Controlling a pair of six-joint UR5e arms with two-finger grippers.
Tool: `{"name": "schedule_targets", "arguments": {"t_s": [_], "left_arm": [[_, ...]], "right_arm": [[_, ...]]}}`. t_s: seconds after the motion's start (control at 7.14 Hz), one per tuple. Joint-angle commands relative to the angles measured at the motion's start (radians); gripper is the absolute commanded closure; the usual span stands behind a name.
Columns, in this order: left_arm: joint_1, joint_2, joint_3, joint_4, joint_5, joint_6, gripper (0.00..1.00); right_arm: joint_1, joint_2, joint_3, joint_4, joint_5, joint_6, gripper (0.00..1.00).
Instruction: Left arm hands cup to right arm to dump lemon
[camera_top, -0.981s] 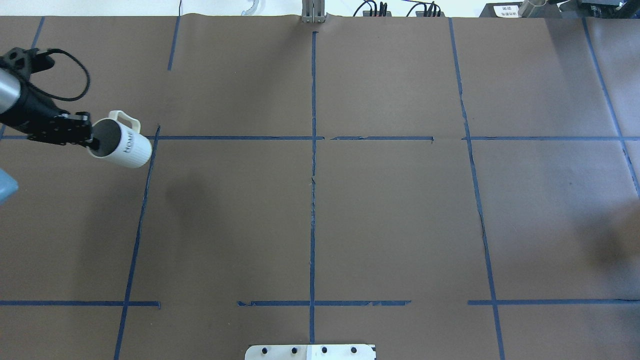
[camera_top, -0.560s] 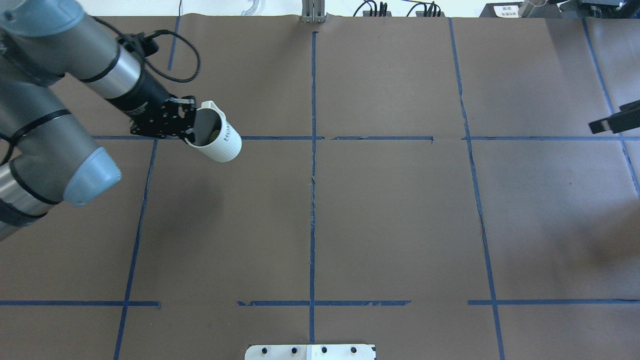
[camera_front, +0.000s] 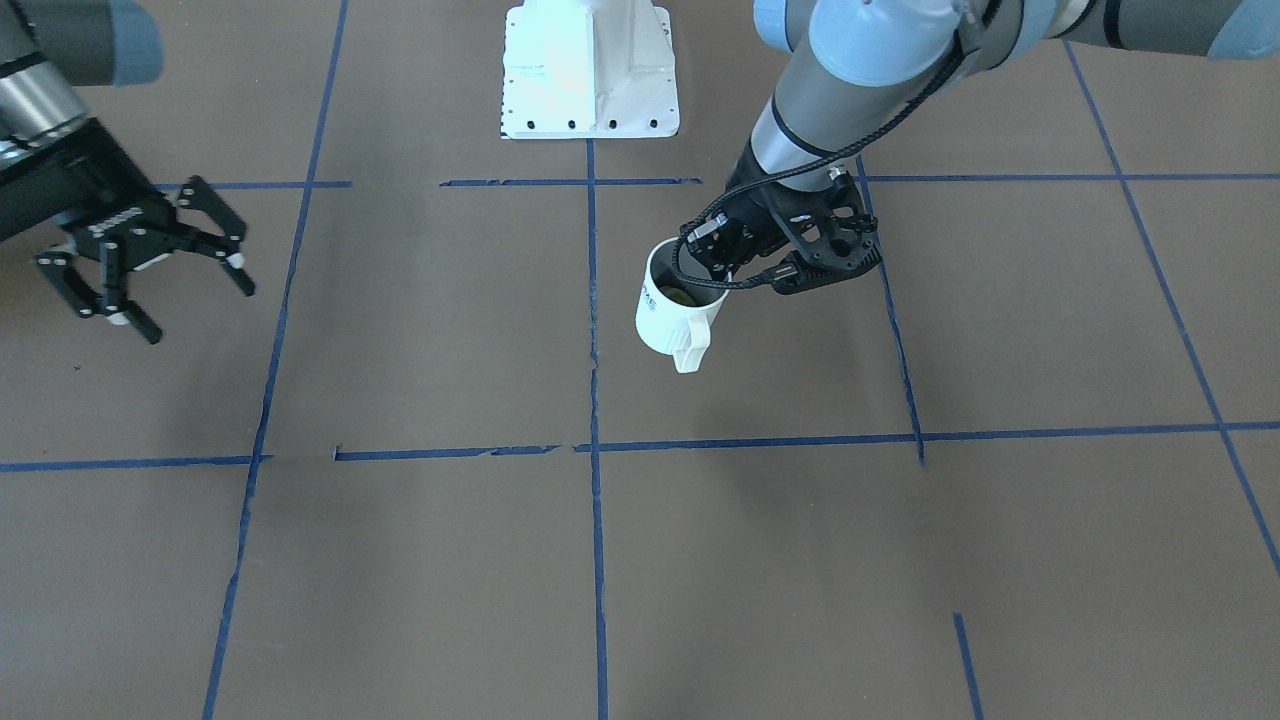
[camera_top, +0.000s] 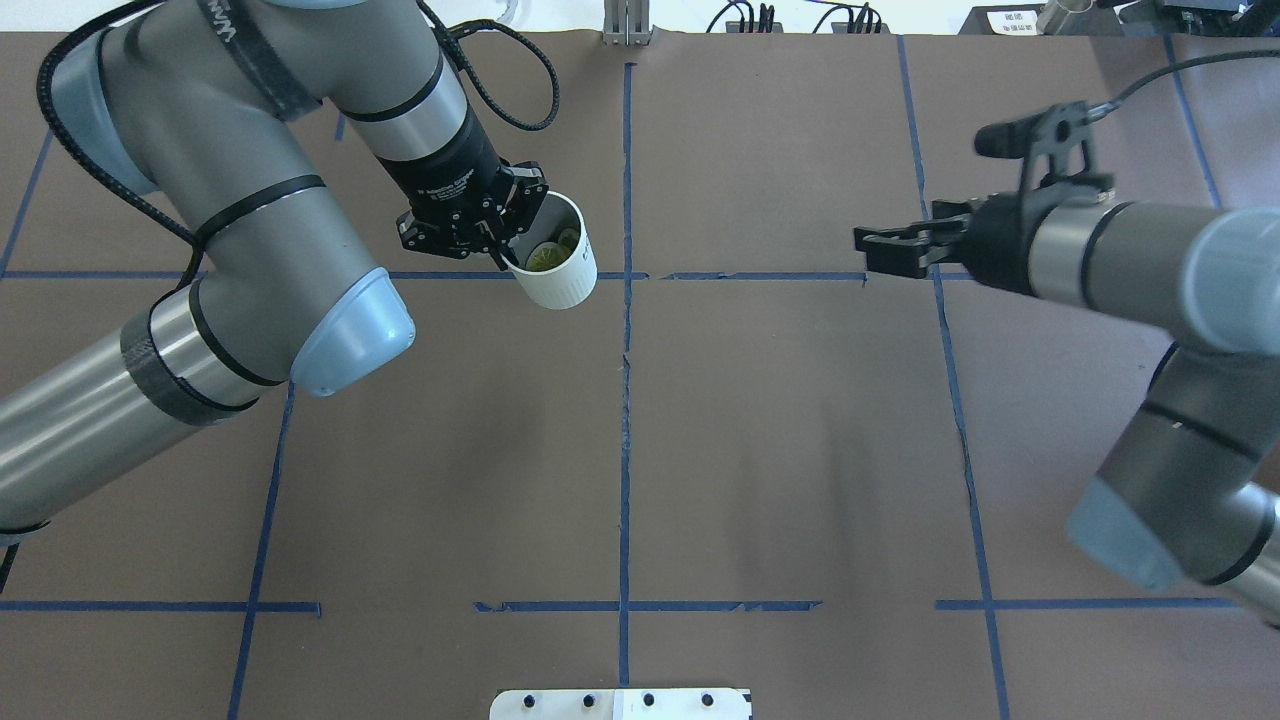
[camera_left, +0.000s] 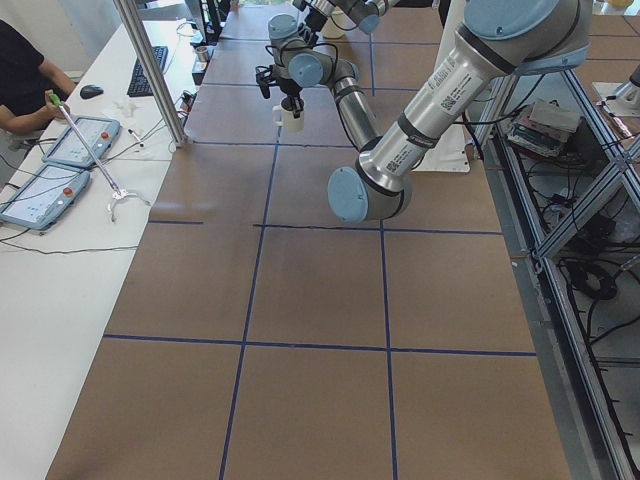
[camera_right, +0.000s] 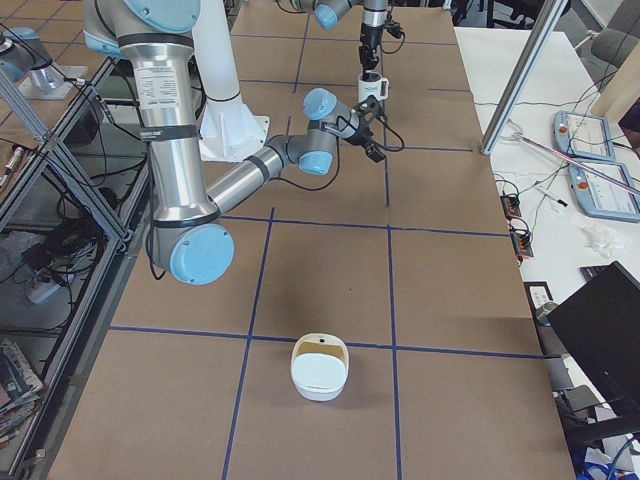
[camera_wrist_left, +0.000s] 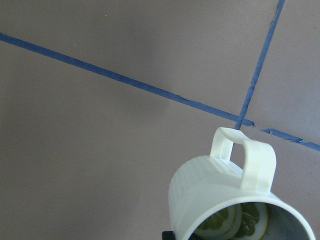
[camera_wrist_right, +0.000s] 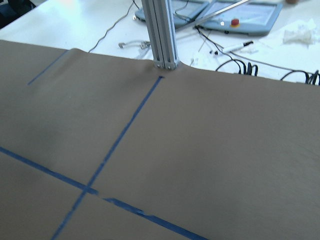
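grips the cup (camera_top: 562, 278) by its rim in the left gripper (camera_top: 509, 249), tilted, lemon slices (camera_top: 548, 257) inside; holds the right gripper (camera_front: 185, 295) wide open and empty, well apart from it.

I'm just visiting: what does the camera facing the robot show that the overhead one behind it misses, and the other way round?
Only the front-facing view shows the handle of the cup, turned toward that camera, and the right gripper plainly wide open. Only the overhead view shows the cables past the far edge of the table and much more of the right arm; there the right gripper is seen edge-on. Both show the left gripper pinching the cup's rim, the lemon inside, and the blue tape lines.
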Motion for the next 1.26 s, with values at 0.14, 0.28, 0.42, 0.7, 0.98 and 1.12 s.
{"name": "schedule_targets", "arguments": {"t_s": [0.14,0.28,0.42,0.7,0.98,1.12], "left_arm": [[0.001,-0.078,0.079,0.061,-0.001,-0.056,1.0],[0.001,-0.087,0.079,0.066,-0.002,-0.062,1.0],[0.001,-0.092,0.079,0.077,-0.006,-0.085,1.0],[0.005,-0.097,0.068,0.08,-0.007,-0.137,1.0],[0.036,-0.104,0.064,0.08,-0.006,-0.16,1.0],[0.05,-0.106,0.061,0.08,-0.007,-0.167,1.0]], "right_arm": [[-0.398,0.185,-0.078,-0.003,-0.585,0.008,0.0],[-0.44,0.214,-0.103,-0.005,-0.664,0.003,0.0],[-0.454,0.241,-0.138,-0.005,-0.7,0.002,0.0],[-0.454,0.301,-0.199,-0.005,-0.747,-0.015,0.0],[-0.454,0.314,-0.212,-0.006,-0.748,-0.024,0.0],[-0.454,0.315,-0.215,-0.006,-0.749,-0.038,0.0]]}}
